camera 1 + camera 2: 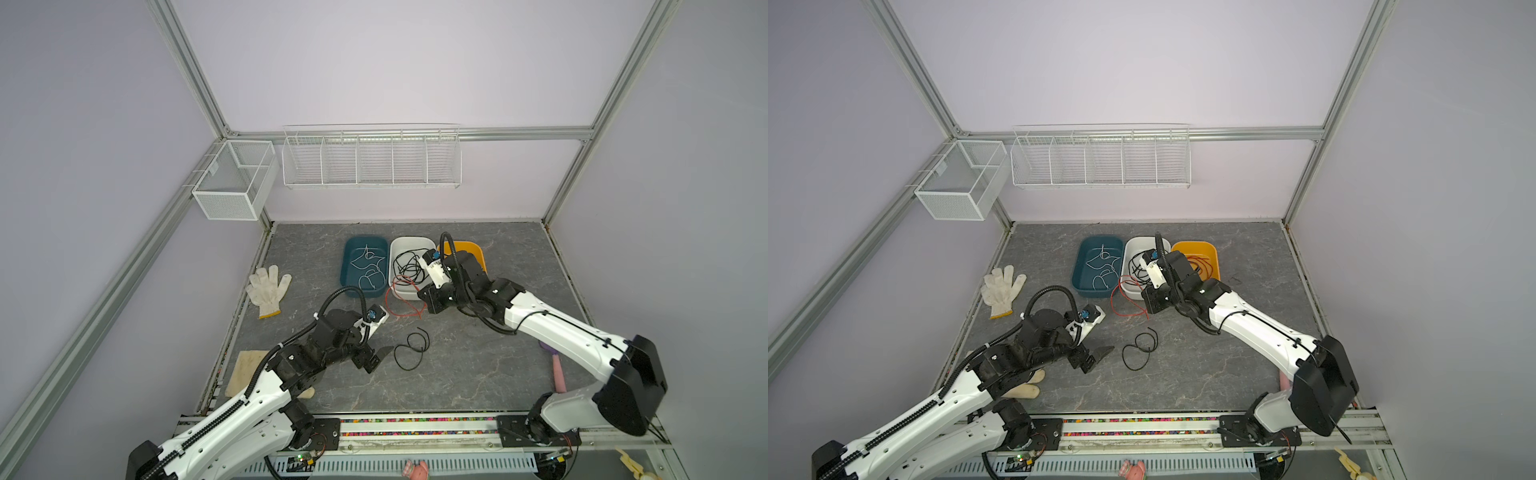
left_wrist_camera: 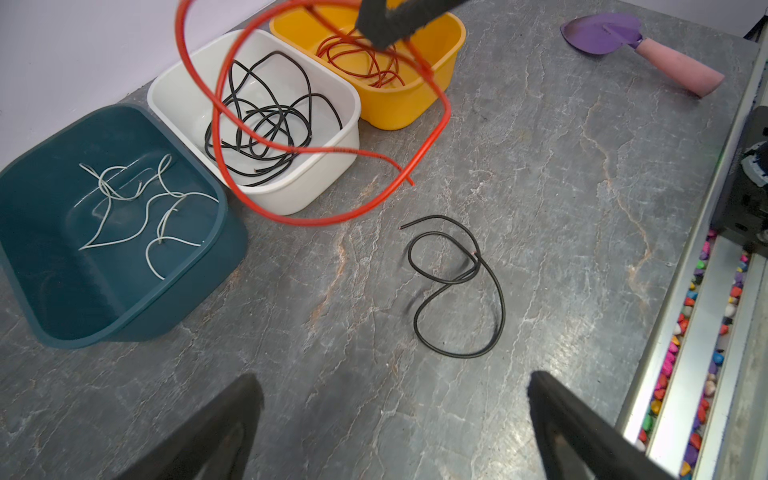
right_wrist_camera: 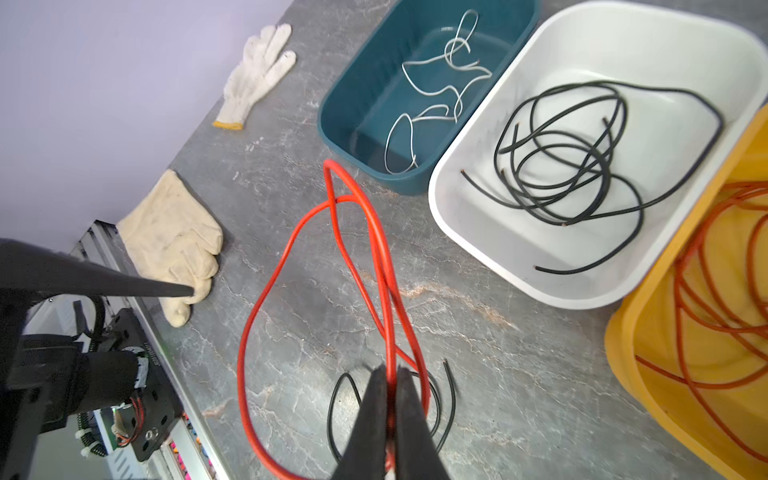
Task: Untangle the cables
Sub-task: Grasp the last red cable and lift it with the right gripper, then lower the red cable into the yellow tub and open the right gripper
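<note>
Hovering spread above the surface (image 2: 374, 291), the left claw (image 2: 392, 376) faces the loose black cable (image 2: 475, 266) coiled just ahead, nearer it than the right arm. The right claw (image 3: 390, 370) pinches the red cable (image 3: 384, 270), which dangles before the white bin (image 2: 316, 183). The orange bin (image 2: 399, 110) lies farther right.

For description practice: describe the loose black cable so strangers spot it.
On the grey table, a white tub sits between a teal tub and a yellow tub. Before it, one black cable lies curled on bare tabletop; the other black cables sit inside that tub.
</note>
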Available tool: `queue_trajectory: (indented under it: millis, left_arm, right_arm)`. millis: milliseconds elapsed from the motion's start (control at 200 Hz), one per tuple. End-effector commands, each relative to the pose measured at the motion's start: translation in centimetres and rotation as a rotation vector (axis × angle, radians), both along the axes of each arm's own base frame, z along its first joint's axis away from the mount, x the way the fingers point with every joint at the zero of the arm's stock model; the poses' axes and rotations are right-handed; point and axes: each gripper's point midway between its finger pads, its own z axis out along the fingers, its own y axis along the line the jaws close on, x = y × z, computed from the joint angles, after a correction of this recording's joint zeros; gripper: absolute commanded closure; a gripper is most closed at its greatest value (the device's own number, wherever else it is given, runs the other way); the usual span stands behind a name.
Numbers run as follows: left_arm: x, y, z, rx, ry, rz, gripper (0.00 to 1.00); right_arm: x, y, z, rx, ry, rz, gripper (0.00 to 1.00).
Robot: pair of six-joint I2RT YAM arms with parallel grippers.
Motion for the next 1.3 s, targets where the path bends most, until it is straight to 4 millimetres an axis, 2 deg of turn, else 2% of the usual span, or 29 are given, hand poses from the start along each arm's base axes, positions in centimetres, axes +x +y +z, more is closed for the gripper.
queue_trajectory:
  millis: [0, 100, 175, 310, 385, 720, 910, 1105, 1294]
  left_arm:
    - [0.0, 0.1, 0.0, 0.006, -0.023, -0.01, 0.01]
    - [0.0, 0.1, 0.0, 0.007, -0.025, -0.007, 0.01]
    - [0.0, 0.1, -0.1, 0.009, -0.024, -0.005, 0.01]
    - [0.2, 0.1, -0.1, 0.011, -0.026, 0.0, 0.01]
    - [0.2, 0.1, -0.2, 0.014, -0.025, 0.002, 0.01]
    - [0.2, 0.1, -0.1, 0.012, -0.029, 0.001, 0.01]
    - [0.2, 0.1, -0.1, 0.014, -0.026, 0.003, 0.01]
    - [0.2, 0.1, -0.1, 0.014, -0.028, 0.003, 0.01]
    - [0.3, 0.0, -0.2, 0.018, -0.024, 0.005, 0.01]
  right_arm:
    - [0.2, -2.6, 2.3, -0.027, -0.072, -0.064, 0.93]
    - [1.3, -5.2, 4.3, -0.018, -0.123, -0.168, 0.93]
    - [2.6, -7.8, 5.0, -0.012, -0.127, -0.276, 0.93]
    - [5.1, -12.5, 4.5, 0.028, -0.06, -0.469, 0.93]
    - [6.4, -14.4, 4.0, 0.046, -0.038, -0.542, 0.94]
    - [11.5, -17.0, -1.6, 0.109, 0.129, -0.664, 0.93]
    - [13.8, -17.6, -4.8, 0.105, 0.2, -0.715, 0.93]
    - [14.6, -17.7, -7.4, 0.079, 0.256, -0.734, 0.93]
    - [14.4, -17.8, -8.2, 0.067, 0.275, -0.738, 0.9]
